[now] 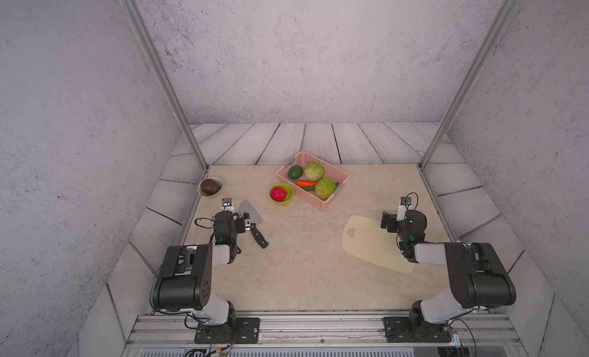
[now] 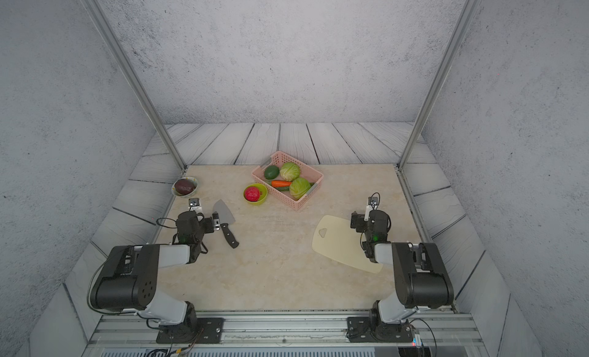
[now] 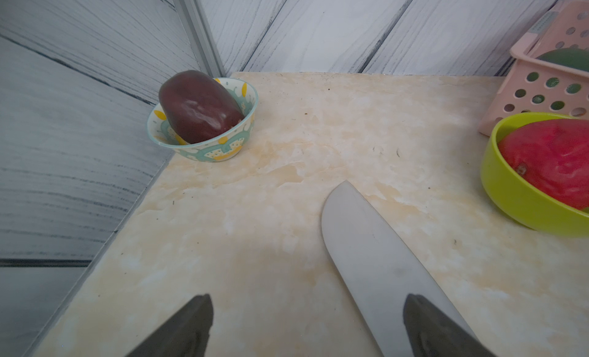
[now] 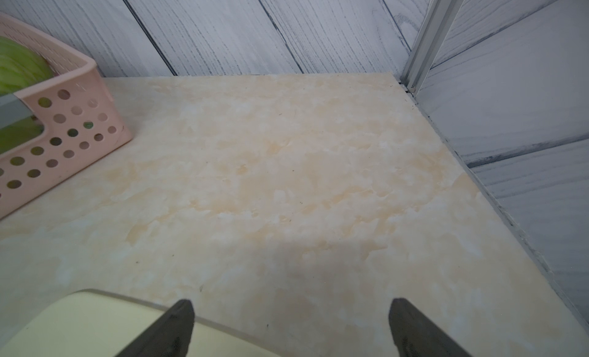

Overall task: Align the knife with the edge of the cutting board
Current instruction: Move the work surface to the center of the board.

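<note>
My left gripper (image 1: pixel 244 223) stands spread wide and empty, low over the knife (image 1: pixel 251 212), which lies flat on the marbled tabletop (image 1: pixel 302 269). In both top views this gripper sits where the broad grey blade meets the black handle. The blade runs on ahead of my fingertips toward the back wall, and the handle trails back toward my base, slanting toward my right side. From the left wrist camera one of its fingers (image 3: pixel 436 333) overlaps the blade and the other hangs over bare tabletop; whether it touches the steel I cannot tell. My right gripper (image 1: pixel 386 221) is likewise released and holds nothing, hovering at the far corner of the cutting board (image 1: pixel 366 247). In its wrist view one finger crosses the board's rounded corner and the other is over the table beyond the board's edge. Most of the board lies behind that gripper, back toward my base, skewed to the table's edges, with its rounded triangular hole (image 1: pixel 351 232) near the short side facing my left arm. Knife and board are well apart, with a stretch of tabletop between them. Ahead of the left gripper and to its right, a green bowl (image 1: pixel 284 201) with a red fruit sits just beside a pink basket (image 1: pixel 298 192) of vegetables.
</note>
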`<state>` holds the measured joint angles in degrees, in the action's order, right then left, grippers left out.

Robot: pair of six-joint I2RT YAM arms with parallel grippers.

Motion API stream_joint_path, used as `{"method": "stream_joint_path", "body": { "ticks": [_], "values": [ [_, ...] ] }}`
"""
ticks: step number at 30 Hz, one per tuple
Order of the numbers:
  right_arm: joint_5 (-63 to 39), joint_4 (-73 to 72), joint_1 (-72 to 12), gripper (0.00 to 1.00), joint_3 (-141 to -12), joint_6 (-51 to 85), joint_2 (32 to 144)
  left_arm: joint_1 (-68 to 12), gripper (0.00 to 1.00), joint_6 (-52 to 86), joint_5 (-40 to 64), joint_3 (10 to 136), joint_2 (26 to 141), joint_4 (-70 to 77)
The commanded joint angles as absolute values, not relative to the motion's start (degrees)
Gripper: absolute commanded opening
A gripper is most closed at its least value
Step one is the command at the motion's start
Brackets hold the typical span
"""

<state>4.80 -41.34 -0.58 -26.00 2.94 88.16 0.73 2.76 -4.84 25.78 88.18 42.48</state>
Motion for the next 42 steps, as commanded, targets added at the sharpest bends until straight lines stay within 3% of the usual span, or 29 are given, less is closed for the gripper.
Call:
{"method": "stream_joint_path", "body": {
  "ticks": [1, 14, 19, 22, 30, 42],
  "values": [
    [4.57, -40.8, -0.56, 0.99, -26.5, 2.71, 87.71, 0.44, 0.98, 2.2, -5.09, 26.68, 87.34, 42.61],
    [5.49, -40.35, -0.63, 0.99, -26.59, 2.98, 86.95, -0.05, 0.98, 2.7, -7.6, 27.0, 86.76, 42.07],
    [9.22, -35.63, -0.66, 0.99, -26.66, 4.9, 81.49, -0.78, 0.98, 9.38, -23.22, 35.84, 80.02, 19.7],
    [12.13, -23.86, -0.56, 0.99, -30.02, 9.4, 77.64, -0.84, 0.98, 18.88, -29.42, 41.18, 77.77, 7.68],
    [10.2, 4.05, -0.61, 0.99, -41.99, 17.68, 73.19, -1.01, 0.98, 34.33, -27.0, 56.94, 77.72, -18.53],
    [0.58, 30.22, -0.53, 0.99, -49.85, 26.7, 66.26, -0.93, 0.98, 33.61, -3.57, 71.65, 82.08, -34.01]
  ]
}}
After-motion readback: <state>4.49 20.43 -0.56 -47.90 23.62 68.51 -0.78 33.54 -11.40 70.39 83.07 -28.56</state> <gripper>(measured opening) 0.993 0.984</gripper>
